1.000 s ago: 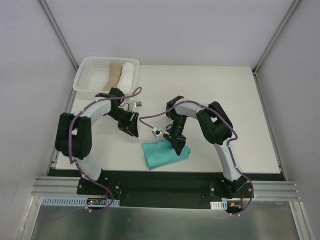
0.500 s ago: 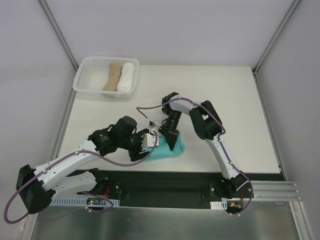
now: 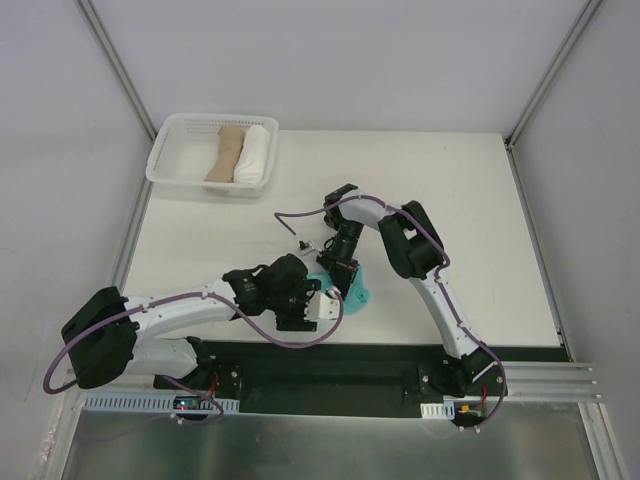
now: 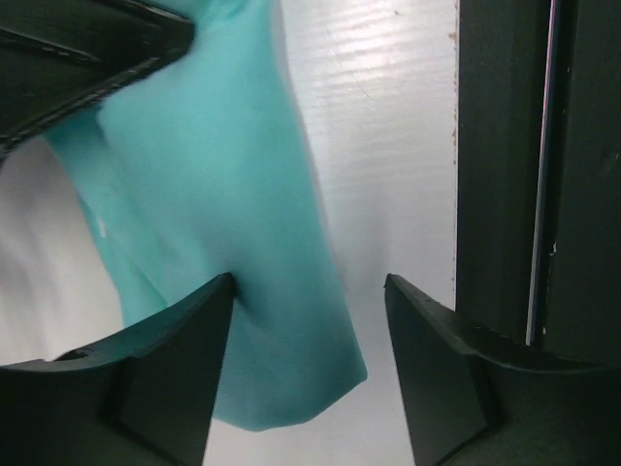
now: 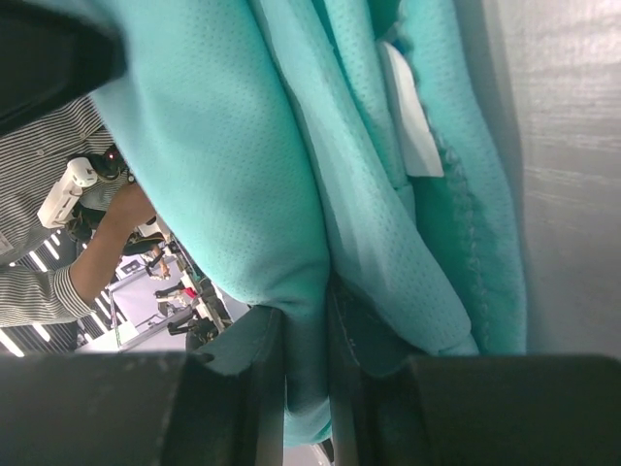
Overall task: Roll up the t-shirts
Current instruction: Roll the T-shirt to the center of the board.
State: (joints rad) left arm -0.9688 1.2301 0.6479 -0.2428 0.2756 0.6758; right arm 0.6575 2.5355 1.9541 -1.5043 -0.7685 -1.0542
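T-shirt (image 4: 223, 214), bunched long, runs from right tool (image 5: 306, 379).

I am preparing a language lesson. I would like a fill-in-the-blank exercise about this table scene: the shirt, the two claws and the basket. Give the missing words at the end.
1. The right claw is ___ on the teal t-shirt.
2. The left claw hovers at the shirt's end with its jaws ___.
3. In the basket, the tan roll lies beside a ___ roll.
4. The basket holds ___ rolls in all.

Missing words: shut; open; white; two.
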